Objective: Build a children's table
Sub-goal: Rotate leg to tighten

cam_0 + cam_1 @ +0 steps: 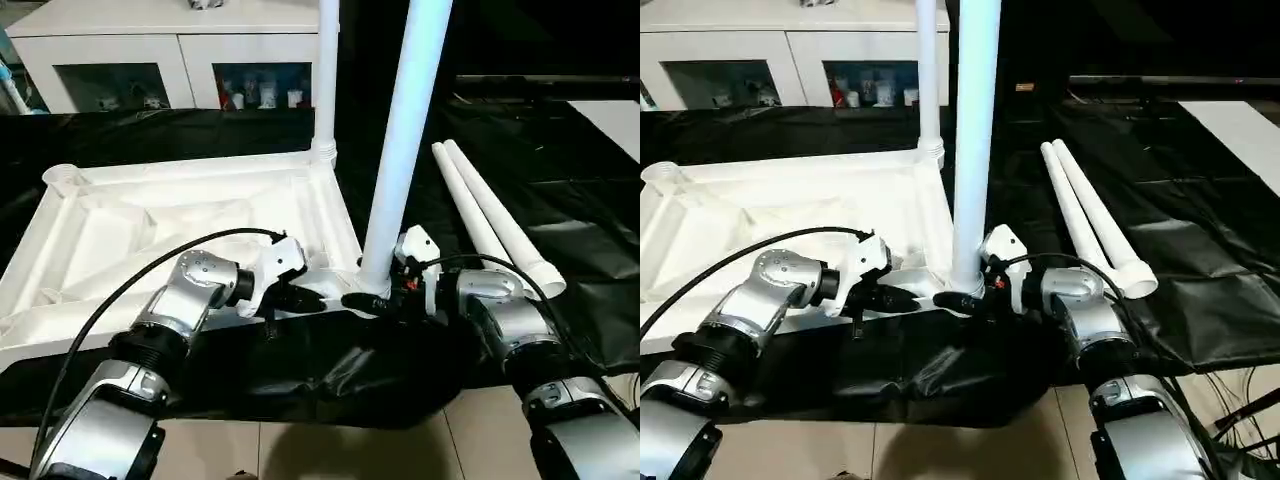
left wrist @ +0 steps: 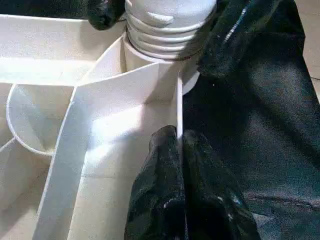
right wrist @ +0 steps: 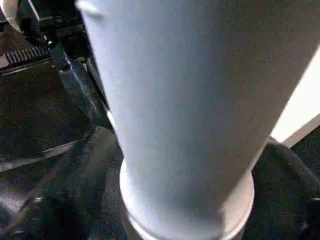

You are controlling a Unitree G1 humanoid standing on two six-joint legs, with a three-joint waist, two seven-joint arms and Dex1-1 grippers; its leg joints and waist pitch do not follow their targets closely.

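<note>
The children's table top [image 1: 120,230] lies upside down on black cloth, ribs facing up. One white leg [image 1: 326,80] stands in its far right corner socket. A second leg [image 1: 405,130] stands in the near right socket, its threaded end [image 2: 165,25] at the socket mouth. My right gripper [image 1: 371,293] is shut on the base of this leg, one finger [image 3: 85,175] on each side. My left gripper [image 1: 315,298] is shut on the table top's thin near rim [image 2: 178,100], just left of that socket. Two loose legs [image 1: 490,215] lie side by side to the right.
A white cabinet [image 1: 170,50] with glass doors stands behind the work. The black cloth [image 1: 570,180] spreads far to the right and bunches below the table's near edge. Pale floor [image 1: 330,450] shows at the front. Cables run along both forearms.
</note>
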